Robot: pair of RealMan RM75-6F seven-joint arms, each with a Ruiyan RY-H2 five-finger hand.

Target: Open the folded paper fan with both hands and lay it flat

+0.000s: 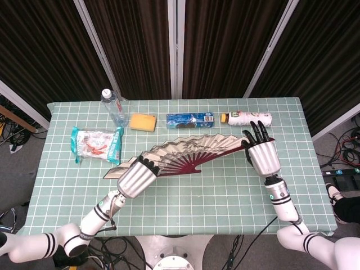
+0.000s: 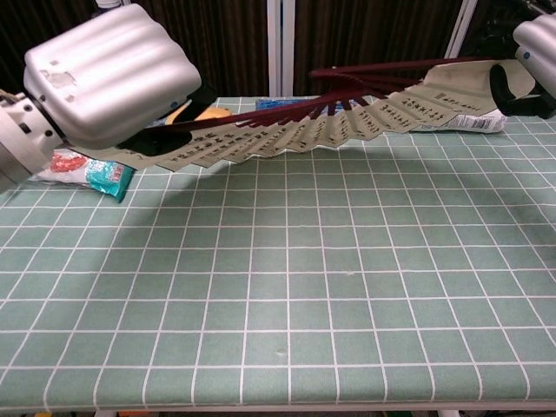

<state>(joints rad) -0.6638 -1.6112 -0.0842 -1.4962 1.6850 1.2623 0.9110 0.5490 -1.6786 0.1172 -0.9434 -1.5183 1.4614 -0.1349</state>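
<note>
The paper fan (image 1: 191, 151) is spread wide, beige leaf with dark red ribs, held a little above the green checked table (image 1: 225, 191). In the chest view the paper fan (image 2: 347, 130) slopes up toward its right end. My left hand (image 1: 136, 176) grips the fan's left end stick, and that left hand (image 2: 109, 78) fills the upper left of the chest view. My right hand (image 1: 262, 154) holds the right end, fingers over the leaf's edge; only the edge of the right hand (image 2: 534, 52) shows at the chest view's right border.
Along the table's far side lie a water bottle (image 1: 112, 107), a yellow sponge (image 1: 143, 121), a blue packet (image 1: 190, 118) and a white bottle (image 1: 250, 118) on its side. A snack bag (image 1: 94, 143) lies at the left, close to the fan's left tip.
</note>
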